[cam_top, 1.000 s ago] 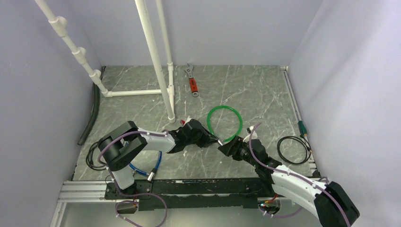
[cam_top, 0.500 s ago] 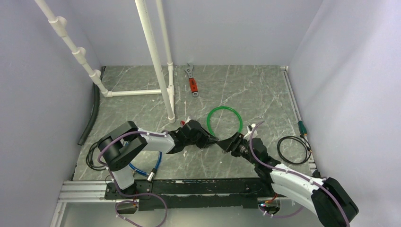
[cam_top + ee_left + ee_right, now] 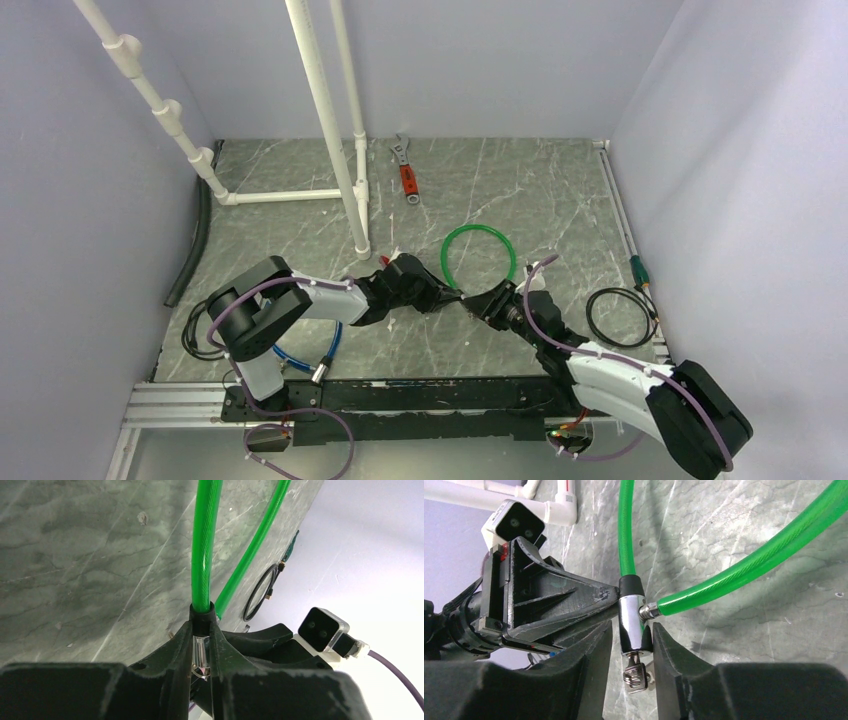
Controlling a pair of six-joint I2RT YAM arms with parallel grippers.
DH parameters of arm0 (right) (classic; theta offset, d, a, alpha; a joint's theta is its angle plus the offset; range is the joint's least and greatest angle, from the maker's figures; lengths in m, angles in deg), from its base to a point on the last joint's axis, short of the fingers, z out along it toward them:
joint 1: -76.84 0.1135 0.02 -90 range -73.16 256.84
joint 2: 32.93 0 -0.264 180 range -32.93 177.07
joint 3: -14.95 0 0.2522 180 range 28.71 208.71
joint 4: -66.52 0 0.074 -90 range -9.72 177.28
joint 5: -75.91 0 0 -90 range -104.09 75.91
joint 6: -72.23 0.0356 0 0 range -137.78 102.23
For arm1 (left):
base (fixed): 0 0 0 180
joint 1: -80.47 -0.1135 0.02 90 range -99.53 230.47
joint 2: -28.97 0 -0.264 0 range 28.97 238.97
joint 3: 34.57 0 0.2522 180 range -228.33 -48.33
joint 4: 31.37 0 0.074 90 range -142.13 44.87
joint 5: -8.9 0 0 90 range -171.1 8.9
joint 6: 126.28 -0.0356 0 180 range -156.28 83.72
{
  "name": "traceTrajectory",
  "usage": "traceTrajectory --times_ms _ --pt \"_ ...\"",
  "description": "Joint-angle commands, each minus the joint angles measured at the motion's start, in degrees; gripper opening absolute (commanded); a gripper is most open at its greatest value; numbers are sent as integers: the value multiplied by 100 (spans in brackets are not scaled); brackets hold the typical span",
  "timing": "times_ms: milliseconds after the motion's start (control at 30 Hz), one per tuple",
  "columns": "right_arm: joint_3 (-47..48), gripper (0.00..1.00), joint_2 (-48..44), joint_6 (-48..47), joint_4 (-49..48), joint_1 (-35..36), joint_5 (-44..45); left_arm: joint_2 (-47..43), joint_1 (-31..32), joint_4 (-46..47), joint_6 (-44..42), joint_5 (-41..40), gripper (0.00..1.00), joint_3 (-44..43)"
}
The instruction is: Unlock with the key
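Observation:
The green cable lock (image 3: pixel 478 232) lies looped on the marble floor. Its silver lock cylinder (image 3: pixel 634 622) is held off the floor. My left gripper (image 3: pixel 201 630) is shut on that cylinder (image 3: pixel 200 652), at the black collar where the green cable (image 3: pixel 202 545) enters. The key (image 3: pixel 636 672), a small silvery piece with a ring, sticks out of the cylinder's end. My right gripper (image 3: pixel 631 627) faces the left gripper (image 3: pixel 455 297) and straddles the cylinder's end and the key. Its jaws are narrow but open, with gaps beside the key.
A red-handled wrench (image 3: pixel 406 178) lies at the back, beside white pipes (image 3: pixel 325 120). A black cable coil (image 3: pixel 620 317) and a green-handled tool (image 3: pixel 638 268) lie at the right wall. A black hose (image 3: pixel 190 240) runs along the left wall, and a blue cable (image 3: pixel 320 350) lies near my left base.
My right gripper has slid left toward the left gripper, over the cylinder's end and the key, and its jaws have narrowed. The left gripper has stayed on the cylinder.

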Motion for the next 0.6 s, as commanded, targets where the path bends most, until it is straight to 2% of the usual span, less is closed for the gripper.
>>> traceTrajectory --times_ms 0,200,233,267,300,367,433,500,567 --pt "-496 32 23 80 -806 -14 -115 -110 56 293 57 218 0 10" --pt "-458 2 -110 -2 -656 -14 -175 -68 52 523 56 174 0 119" --pt "-464 0 -145 -10 -628 -13 -178 -68 52 558 25 169 0 130" --pt "-467 0 -182 -16 -587 -13 -178 -73 54 587 -18 155 7 145" --pt "-463 0 -226 -21 -548 -15 -178 -92 52 614 -49 133 20 167" --pt "-467 0 -354 -28 -455 -18 -182 -163 54 610 -142 87 55 212" --pt "-452 0 -510 -43 -317 -18 -194 -294 56 442 -233 -23 79 262" --pt "-415 0 -708 -83 -154 -15 -194 -458 52 299 -371 -142 89 313" --pt "-378 0 -902 -135 8 -18 -208 -534 32 354 -490 -191 90 399"
